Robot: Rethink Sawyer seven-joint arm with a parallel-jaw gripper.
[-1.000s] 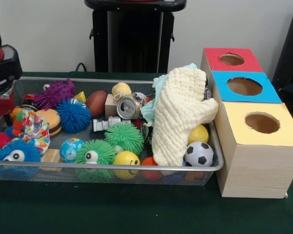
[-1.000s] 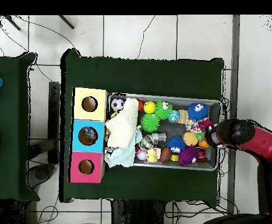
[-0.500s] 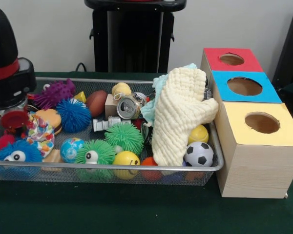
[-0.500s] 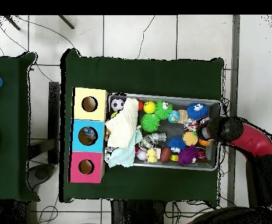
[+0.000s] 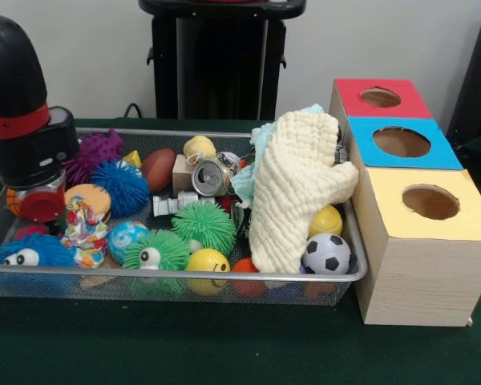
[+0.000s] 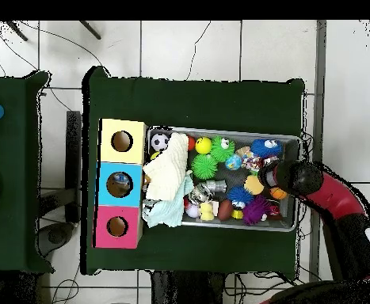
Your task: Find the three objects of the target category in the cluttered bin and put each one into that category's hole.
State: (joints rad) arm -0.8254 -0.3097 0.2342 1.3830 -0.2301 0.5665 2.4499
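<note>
The wire mesh bin [image 5: 184, 275] [image 6: 292, 141] is full of toys. My gripper [image 5: 38, 205] [image 6: 278, 177] hangs low over the bin's left end in the front view. It is beside an orange burger toy [image 5: 90, 197] and a multicoloured crinkly toy [image 5: 84, 231]. Whether it holds anything is hidden. The wooden box has a red hole [image 5: 381, 98] [image 6: 117, 226], a blue hole [image 5: 401, 142] [image 6: 119, 184] and a yellow hole [image 5: 430, 202] [image 6: 122, 141]. A cream knitted cloth [image 5: 293, 188] [image 6: 168, 170] drapes over the bin's end next to the box.
Also in the bin: a soccer ball [image 5: 327, 253], a yellow smiley ball [image 5: 207, 266], a green spiky ball [image 5: 204, 224], a crushed can [image 5: 212, 175], a brown football [image 5: 158, 168], a blue spiky ball [image 5: 119, 186], a purple spiky toy [image 5: 94, 152], a blue furry toy with eyes [image 5: 32, 253].
The arm has moved further into the bin's end, rightward in the front view. The multicoloured toy and the globe ball have shifted with it towards the middle.
</note>
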